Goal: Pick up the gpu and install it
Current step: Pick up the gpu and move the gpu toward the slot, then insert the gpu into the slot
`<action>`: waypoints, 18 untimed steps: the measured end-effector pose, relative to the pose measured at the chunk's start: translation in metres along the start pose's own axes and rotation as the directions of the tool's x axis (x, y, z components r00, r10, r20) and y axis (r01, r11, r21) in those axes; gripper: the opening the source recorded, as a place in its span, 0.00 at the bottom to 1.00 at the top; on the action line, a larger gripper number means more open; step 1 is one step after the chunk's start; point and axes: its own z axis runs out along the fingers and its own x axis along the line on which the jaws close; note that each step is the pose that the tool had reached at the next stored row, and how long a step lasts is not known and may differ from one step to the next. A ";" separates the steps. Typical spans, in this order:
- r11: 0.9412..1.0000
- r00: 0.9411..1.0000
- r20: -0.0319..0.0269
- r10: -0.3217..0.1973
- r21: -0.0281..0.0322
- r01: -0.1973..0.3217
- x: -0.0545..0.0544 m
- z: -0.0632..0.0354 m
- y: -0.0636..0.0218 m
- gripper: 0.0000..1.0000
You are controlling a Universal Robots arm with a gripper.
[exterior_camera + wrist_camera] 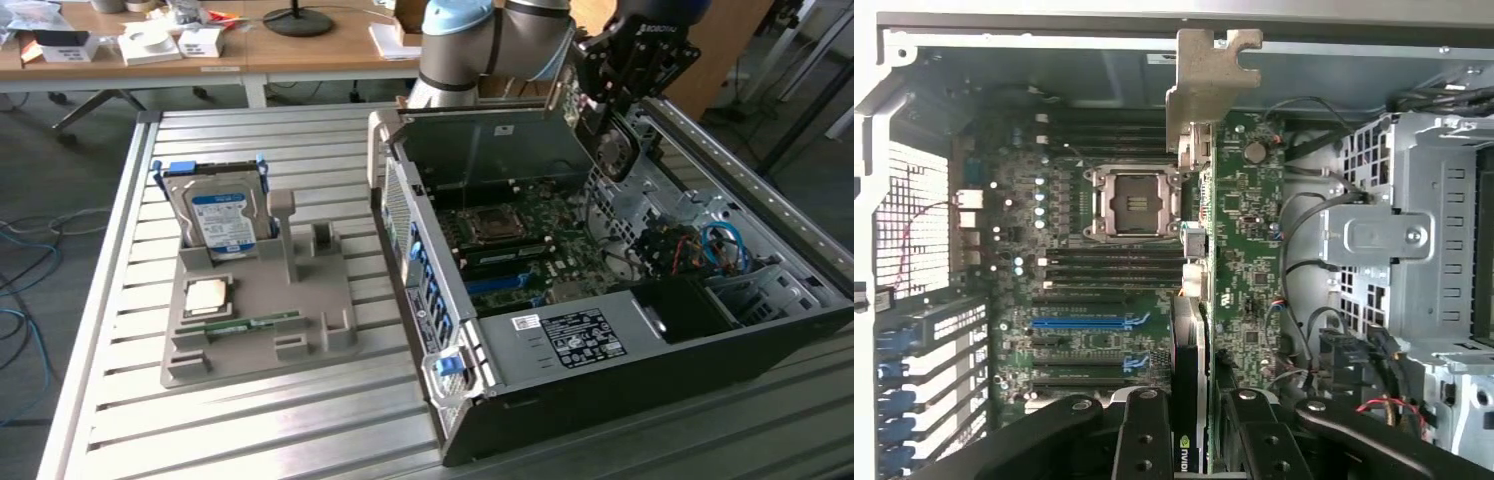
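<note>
- One open computer case (534, 400) lies on its side on the slatted metal bench (267, 430), toward the exterior view's right. A white label (581, 340) sits on the dark box at its near end, the print too small to read.
- Toward the bench's other side, one grey moulded holder (320, 340) carries one narrow green memory stick (240, 325) and one square, silver-topped processor chip (210, 295). At its far end one silver hard drive (220, 215) with a blue-and-white label stands upright.
- Inside the case, the green motherboard (1054, 300) shows one square, metal-framed CPU socket (1129, 200) and one blue slot (1079, 323).
- Over the far part of the case, the black gripper (614, 105) (1199, 440) is clenched on the one gpu (614, 150) (1192, 330), holding it on edge above the motherboard. The card's silver bracket (1209, 80) is at the end away from the fingers (1144, 430), and an Nvidia logo shows on its black shroud.
- Beyond the bench's far edge stands a wooden desk (334, 50) with one round black lamp base (296, 20).
</note>
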 end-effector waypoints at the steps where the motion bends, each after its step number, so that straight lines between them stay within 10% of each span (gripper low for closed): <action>1: 1.000 1.000 0.000 0.000 0.000 0.000 -0.002 0.0001 0.0000 0.26; 18: 1.000 1.000 0.000 0.000 0.000 0.000 -0.009 0.0003 0.0001 0.26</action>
